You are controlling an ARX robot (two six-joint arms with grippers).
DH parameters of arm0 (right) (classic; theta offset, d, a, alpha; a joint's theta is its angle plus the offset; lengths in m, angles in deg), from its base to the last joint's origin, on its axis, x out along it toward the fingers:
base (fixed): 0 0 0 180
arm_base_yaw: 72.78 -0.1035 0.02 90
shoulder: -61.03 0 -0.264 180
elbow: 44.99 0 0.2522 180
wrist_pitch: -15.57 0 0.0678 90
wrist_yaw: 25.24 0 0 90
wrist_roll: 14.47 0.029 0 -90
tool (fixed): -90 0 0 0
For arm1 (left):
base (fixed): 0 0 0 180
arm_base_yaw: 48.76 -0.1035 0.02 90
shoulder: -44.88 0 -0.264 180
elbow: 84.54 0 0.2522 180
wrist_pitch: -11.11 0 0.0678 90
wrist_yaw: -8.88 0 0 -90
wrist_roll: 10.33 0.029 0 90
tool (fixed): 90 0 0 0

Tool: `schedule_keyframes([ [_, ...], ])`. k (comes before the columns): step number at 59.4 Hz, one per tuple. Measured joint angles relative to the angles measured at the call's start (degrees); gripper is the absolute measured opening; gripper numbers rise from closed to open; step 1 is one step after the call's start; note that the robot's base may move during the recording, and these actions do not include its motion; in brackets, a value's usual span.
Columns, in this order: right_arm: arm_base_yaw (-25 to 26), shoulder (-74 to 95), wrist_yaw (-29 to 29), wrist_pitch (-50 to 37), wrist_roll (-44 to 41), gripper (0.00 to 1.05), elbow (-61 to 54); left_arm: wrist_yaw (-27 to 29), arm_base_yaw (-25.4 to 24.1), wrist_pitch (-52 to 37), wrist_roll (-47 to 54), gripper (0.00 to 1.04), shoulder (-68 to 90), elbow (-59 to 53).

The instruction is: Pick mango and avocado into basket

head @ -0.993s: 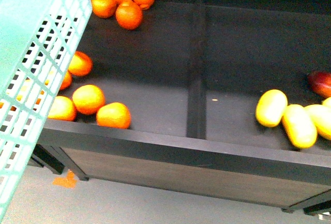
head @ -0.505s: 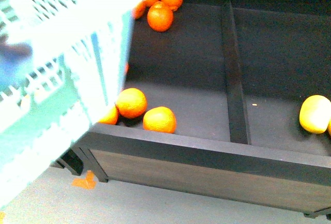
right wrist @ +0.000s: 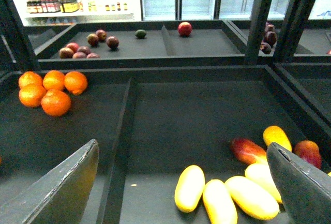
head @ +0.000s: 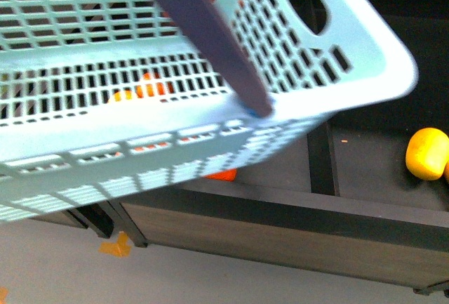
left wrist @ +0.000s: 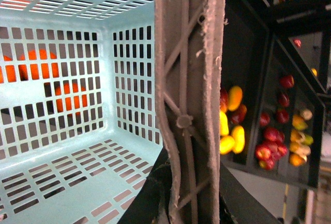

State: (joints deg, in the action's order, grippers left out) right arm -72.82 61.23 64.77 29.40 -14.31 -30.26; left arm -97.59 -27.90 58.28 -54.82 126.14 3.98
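Basket (head: 84, 51) has swung in from the left edge within the last second. It now fills most of the front view, tilted and blurred, with oranges (head: 151, 88) showing through its slots. Its floor is bare in the left wrist view, so nothing is loaded yet. My read: the basket is being carried toward the mango side and picking hasn't started.

Left claw (left wrist: 189, 208) looks clamped on the brown handle (left wrist: 189, 79), with the basket hanging from it. Right claw (right wrist: 182, 148) is spread wide and empty, poised above the yellow fruit pile.

Mango (right wrist: 189, 188) sits in the compartment right of the divider (head: 323, 156), clear of the basket. A dark green fruit (right wrist: 140, 33) in the far bin is possibly the avocado.
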Motion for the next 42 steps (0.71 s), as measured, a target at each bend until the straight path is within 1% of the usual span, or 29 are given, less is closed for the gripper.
schedule_keyframes([
  [3, 0.0, 0.0, 0.0, 0.0, 0.0, 0.96, 0.0, -0.74, 2.64, -0.5, -2.01, 0.07, 1.64, 1.25],
  [8, 0.0, 0.0, 0.02, 0.0, 0.0, 0.96, 0.0, -1.44, 5.64, -1.84, -4.79, 0.07, 2.45, 2.25],
  [14, 0.0, 0.0, 0.02, 0.0, 0.0, 0.96, 0.0, -1.09, 8.76, -3.39, -6.75, 0.07, 2.43, 2.8],
  [16, 0.0, 0.0, 0.02, 0.0, 0.0, 0.96, 0.0, -0.11, 9.84, -3.78, -6.82, 0.07, 2.4, 2.8],
  [42, 0.0, 0.0, 0.02, 0.0, 0.0, 0.96, 0.0, 0.57, 10.38, -3.78, -7.13, 0.07, 2.4, 2.8],
])
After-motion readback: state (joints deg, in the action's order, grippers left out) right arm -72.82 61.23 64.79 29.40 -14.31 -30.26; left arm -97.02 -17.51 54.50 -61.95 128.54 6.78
